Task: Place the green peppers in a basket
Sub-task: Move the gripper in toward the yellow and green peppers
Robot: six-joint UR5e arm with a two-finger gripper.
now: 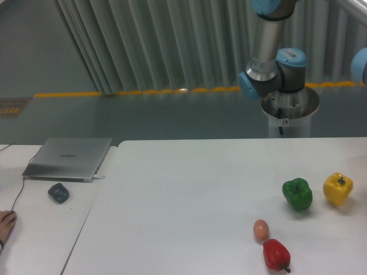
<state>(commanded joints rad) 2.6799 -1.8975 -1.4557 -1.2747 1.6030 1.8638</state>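
Green pepper (pixel 297 194) beside yellow pepper (pixel 338 188)

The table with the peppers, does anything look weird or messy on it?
Nothing looks spilled or broken. The green pepper and yellow pepper stand upright; the red pepper lies beside an egg. One oddity: no basket is in view, and the gripper is out of frame.
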